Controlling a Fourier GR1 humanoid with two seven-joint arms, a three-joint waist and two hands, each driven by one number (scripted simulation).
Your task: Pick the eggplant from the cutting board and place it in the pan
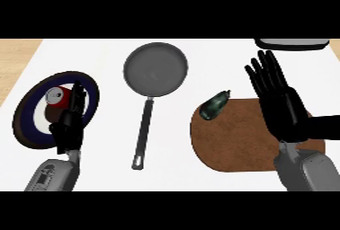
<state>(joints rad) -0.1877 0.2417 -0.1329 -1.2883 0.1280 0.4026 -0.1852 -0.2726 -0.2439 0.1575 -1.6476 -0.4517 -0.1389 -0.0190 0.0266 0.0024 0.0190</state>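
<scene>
A dark green eggplant (214, 105) lies at the upper left edge of the brown cutting board (232, 143), its tip poking past the rim. My right hand (282, 110) hovers over the board's right side, fingers straight and pointing away, a little to the right of the eggplant and not touching it. The grey pan (156, 67) sits at centre back, its long black handle (143, 134) running toward me. My left hand (69, 119) stands edge-on over a plate at the left, fingers straight.
A round plate (36, 108) with a dark blue rim and brown border lies at the left, with a red can (57, 95) standing on it just left of my left hand's fingers. A dark tray-like object (292, 43) sits at the back right edge.
</scene>
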